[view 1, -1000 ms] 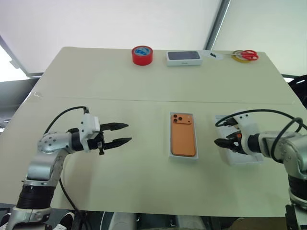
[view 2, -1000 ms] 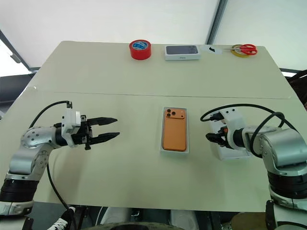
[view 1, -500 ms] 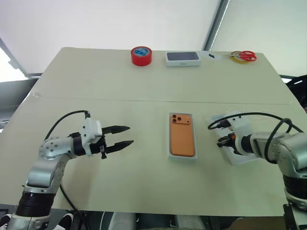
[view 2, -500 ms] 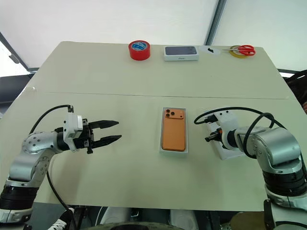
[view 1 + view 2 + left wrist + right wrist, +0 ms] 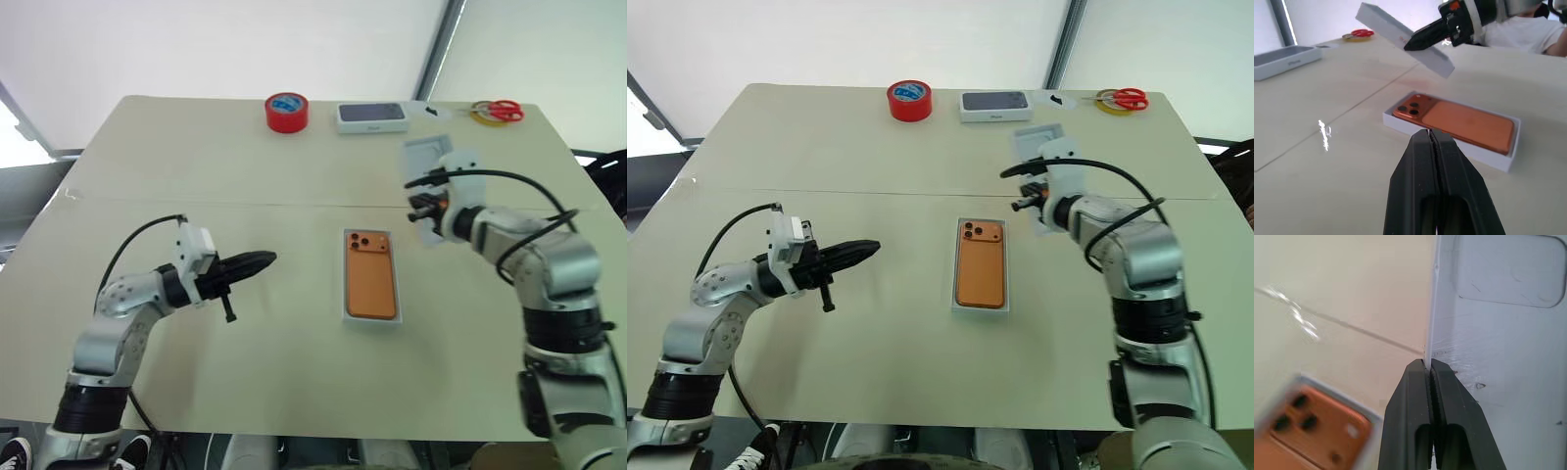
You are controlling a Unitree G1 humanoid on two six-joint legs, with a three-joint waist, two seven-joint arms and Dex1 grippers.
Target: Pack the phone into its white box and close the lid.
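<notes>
On your beige table [image 5: 245,176] sit one phone [image 5: 371,281] in one white box [image 5: 345,315] and one red tape roll [image 5: 287,112]. Your right gripper [image 5: 1428,369] pinches the raised lid [image 5: 428,162]; its wrist view reveals the lid's recessed inside. Your left gripper [image 5: 1431,139] is clenched, empty.

A matt orange phone [image 5: 1459,121] with glossy dark lenses lies in the white box [image 5: 1400,120] of smooth cardboard on a table [image 5: 245,176] whose pale, satin-smooth top [image 5: 1327,132] catches glints of light; the lid [image 5: 1508,333], smooth white card faintly scuffed inside, sits pinched in the right gripper [image 5: 1430,367] of matt black plastic, like the left gripper [image 5: 1432,142]; a glossy red tape roll [image 5: 287,112] stands behind
</notes>
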